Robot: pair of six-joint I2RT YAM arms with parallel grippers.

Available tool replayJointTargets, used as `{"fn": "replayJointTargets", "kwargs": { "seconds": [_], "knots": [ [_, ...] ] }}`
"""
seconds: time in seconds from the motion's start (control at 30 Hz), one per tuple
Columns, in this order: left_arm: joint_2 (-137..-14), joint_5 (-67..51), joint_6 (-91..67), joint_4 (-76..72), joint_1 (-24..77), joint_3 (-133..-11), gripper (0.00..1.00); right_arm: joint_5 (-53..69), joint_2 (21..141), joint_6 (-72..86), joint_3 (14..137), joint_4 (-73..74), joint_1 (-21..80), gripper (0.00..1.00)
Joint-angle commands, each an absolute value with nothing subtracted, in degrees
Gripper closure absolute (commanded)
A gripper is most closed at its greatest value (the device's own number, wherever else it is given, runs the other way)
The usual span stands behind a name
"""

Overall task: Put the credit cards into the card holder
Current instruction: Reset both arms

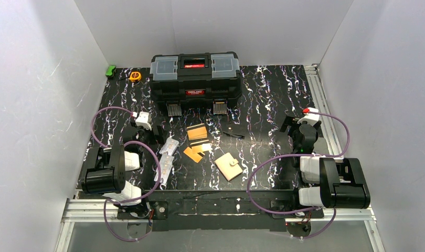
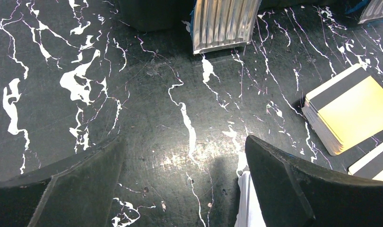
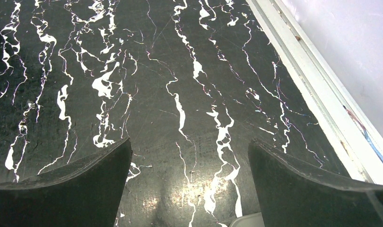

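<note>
1. Both of my claws are wide open and hold nothing. My left claw (image 1: 147,122) hangs over bare table, just left of the cards. My right claw (image 1: 299,126) hangs over bare table far on the right, near the metal rail (image 3: 317,94).

2. I see the cards out on the black table (image 1: 263,94). One stack of yellow cards (image 1: 197,132) lies in the middle, and my left wrist camera shows it as a neat pile (image 2: 345,113) with a dark stripe on top.

3. A few loose cards (image 1: 195,153) lie just below that stack.

4. The tan card holder (image 1: 229,166) lies flat near the loose cards, a little to the right. It looks shut, with a small clasp on its side. I cannot see inside it, so I cannot tell if any cards are in there.

5. So lots of cards are not in the holder now. I think most of the job is left.

6. A clear plastic thing (image 1: 166,156) lies near my left arm, and a big black toolbox (image 1: 194,79) sits at the back.
</note>
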State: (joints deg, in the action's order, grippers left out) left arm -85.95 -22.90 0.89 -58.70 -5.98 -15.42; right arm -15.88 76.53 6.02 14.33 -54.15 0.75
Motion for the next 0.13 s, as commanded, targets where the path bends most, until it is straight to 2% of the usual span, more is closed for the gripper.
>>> {"fn": "replayJointTargets", "kwargs": {
  "seconds": [0.0,0.1],
  "knots": [
    [-85.60,-21.60,1.93,-59.83,-5.79,-16.43,0.02,-15.84,75.76,6.24,14.15,-57.57,0.53,0.01],
    [-85.35,-21.40,1.86,-60.06,-5.65,-16.06,0.02,-15.83,75.76,6.25,14.14,-57.57,0.53,0.02]
  ]
}}
